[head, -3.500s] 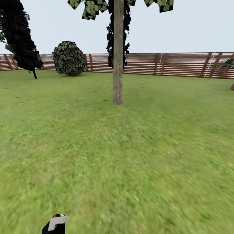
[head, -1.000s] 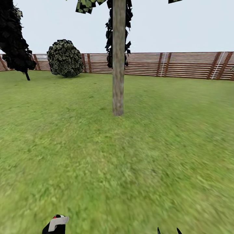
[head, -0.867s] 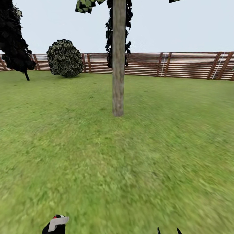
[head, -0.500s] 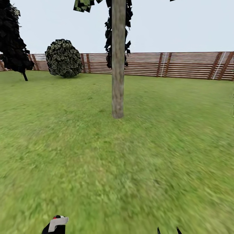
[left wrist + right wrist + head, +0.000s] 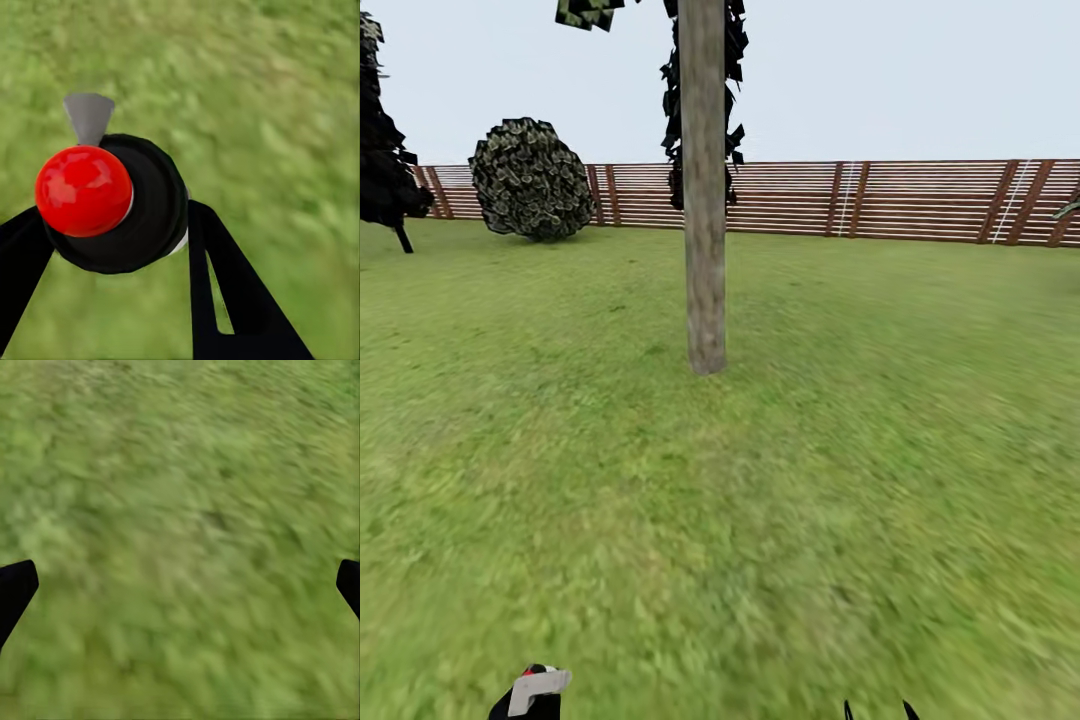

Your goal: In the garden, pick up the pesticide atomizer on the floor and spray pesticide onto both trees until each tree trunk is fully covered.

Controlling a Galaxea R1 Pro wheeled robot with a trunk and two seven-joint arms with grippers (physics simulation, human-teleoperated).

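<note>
The tree (image 5: 705, 200) has its crown cut off. The left pincer (image 5: 112, 225) grips the pesticide atomizer (image 5: 112, 199) low above the lawn (image 5: 810, 450). The right pincer (image 5: 180, 577) gapes wide, holding nothing.

Left gripper (image 5: 112, 232) jaws clamped on atomizer (image 5: 120, 202); right gripper (image 5: 180, 585) jaws wide apart.

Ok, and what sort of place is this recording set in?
A simulated fenced garden, by the look of it: a wide green lawn, a brown slatted wooden fence along the far edge, and a bare-trunked tree with a round shrub behind.
</note>
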